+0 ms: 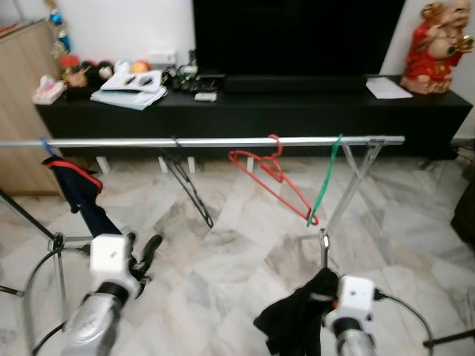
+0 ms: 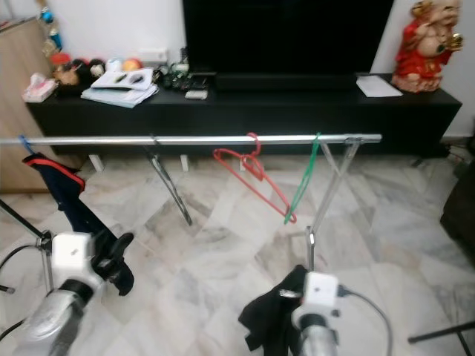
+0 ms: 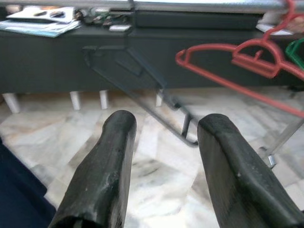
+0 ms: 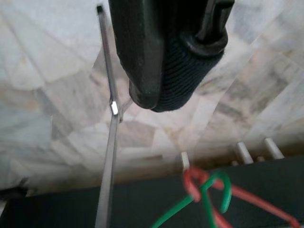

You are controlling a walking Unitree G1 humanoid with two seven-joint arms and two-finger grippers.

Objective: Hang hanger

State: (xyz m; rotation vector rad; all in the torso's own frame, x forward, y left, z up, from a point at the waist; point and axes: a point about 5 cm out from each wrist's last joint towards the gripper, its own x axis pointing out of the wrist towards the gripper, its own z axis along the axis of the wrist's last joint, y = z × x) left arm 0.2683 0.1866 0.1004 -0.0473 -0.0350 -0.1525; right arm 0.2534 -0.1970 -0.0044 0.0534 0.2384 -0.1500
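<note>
A silver rail [image 1: 223, 141] crosses the room at mid height. On it hang a black hanger [image 1: 189, 189], a red hanger [image 1: 271, 174] and a green hanger [image 1: 325, 182]. At its left end a navy garment [image 1: 80, 191] hangs from a blue hook. My left gripper [image 3: 164, 128] is open and empty, low on the left below the rail, facing the black and red hangers. My right gripper [image 4: 161, 90] is low on the right, under the rail's end post. It is shut on a black ribbed cloth [image 1: 297, 320] that hangs down in a bunch.
The rack's slanted legs [image 1: 349, 189] and a floor bar stand on the marble floor. Behind the rail is a long black TV cabinet [image 1: 297, 111] with papers [image 1: 130, 90], small items and a red statue [image 1: 438, 48]. A wooden cupboard [image 1: 18, 89] stands far left. Cables loop by both arms.
</note>
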